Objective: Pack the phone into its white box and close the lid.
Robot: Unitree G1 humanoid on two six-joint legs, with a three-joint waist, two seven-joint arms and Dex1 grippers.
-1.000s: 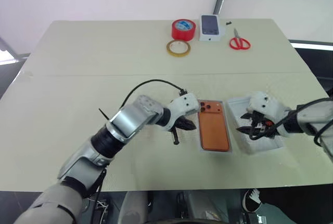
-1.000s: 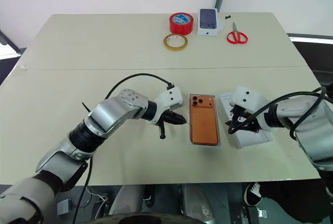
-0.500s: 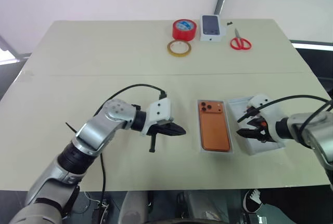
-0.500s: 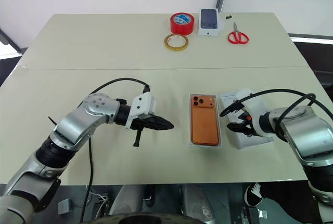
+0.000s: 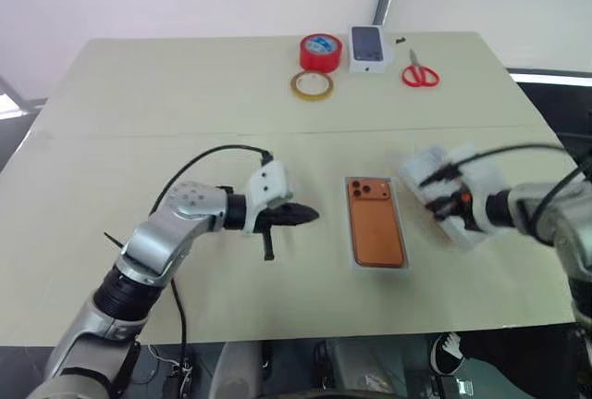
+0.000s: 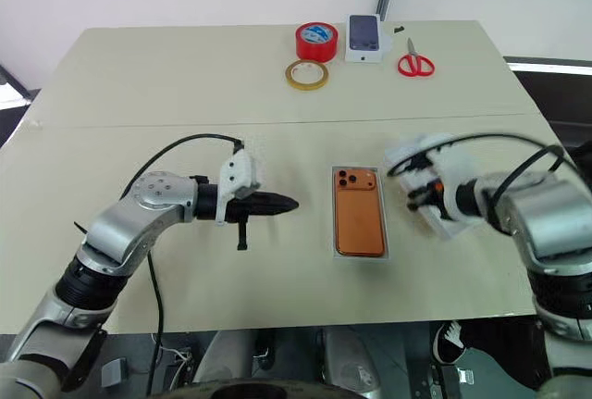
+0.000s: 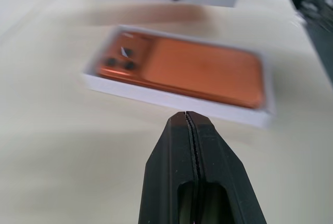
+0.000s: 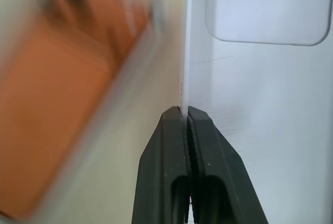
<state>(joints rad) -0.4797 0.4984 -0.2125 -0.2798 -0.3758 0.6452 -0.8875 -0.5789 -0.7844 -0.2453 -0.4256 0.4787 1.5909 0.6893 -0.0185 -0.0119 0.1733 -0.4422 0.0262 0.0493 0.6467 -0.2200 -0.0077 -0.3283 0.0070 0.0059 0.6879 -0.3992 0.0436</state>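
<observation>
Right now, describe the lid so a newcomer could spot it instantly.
On the beige table, look right of the orange phone lying in the white box. The lid is the deeper white shell pinched at its wall by the right gripper, unlike the shallow tray.

Table [image 5: 185, 84]: matt, pale beige, smooth. Phone [image 5: 376, 232]: orange back, satin sheen, dark glassy lenses. White box [image 7: 171, 99] and lid [image 8: 260, 130]: smooth white card, matt; lid wall thin. Left gripper [image 7: 188, 117] fingers: matt black plastic. Red tape roll [image 5: 320, 51]: glossy. Scissors [image 5: 419, 73]: red plastic handles.
</observation>
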